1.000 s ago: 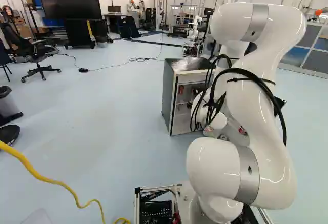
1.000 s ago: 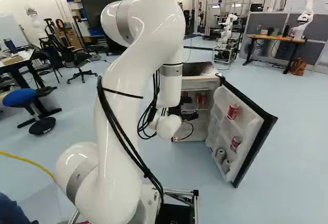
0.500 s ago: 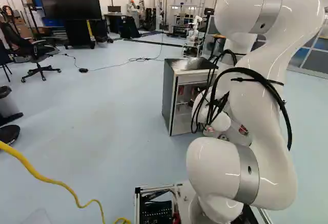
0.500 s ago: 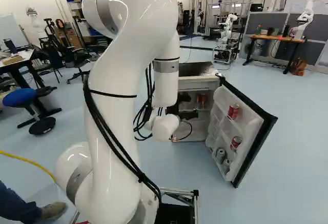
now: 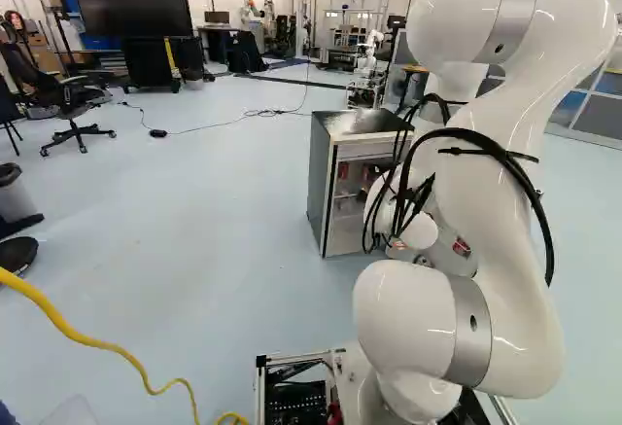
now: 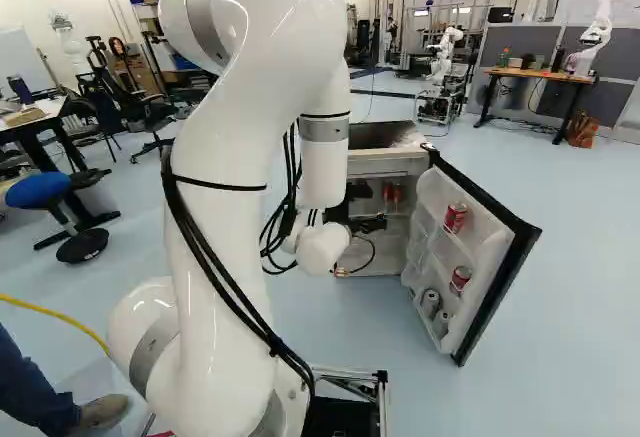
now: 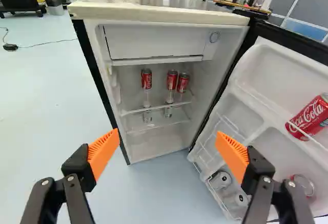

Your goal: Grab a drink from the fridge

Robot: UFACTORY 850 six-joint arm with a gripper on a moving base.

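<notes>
You get bright, even light: glossy highlights on white arm (image 6: 225, 217), sheen across fridge top (image 5: 367, 122), softer shade inside.

This is a robotics lab, in a large hall with a pale blue floor (image 5: 194, 201). Another robot (image 6: 600, 29) stands near the right-hand edge of a wood-topped table (image 6: 535, 75) in the right base view, by grey partition panels (image 6: 505, 43). A big screen (image 5: 131, 2), an office chair (image 5: 60, 96), a loose floor cable (image 5: 219, 123) and a small fridge (image 5: 325, 187) share the open room
</notes>
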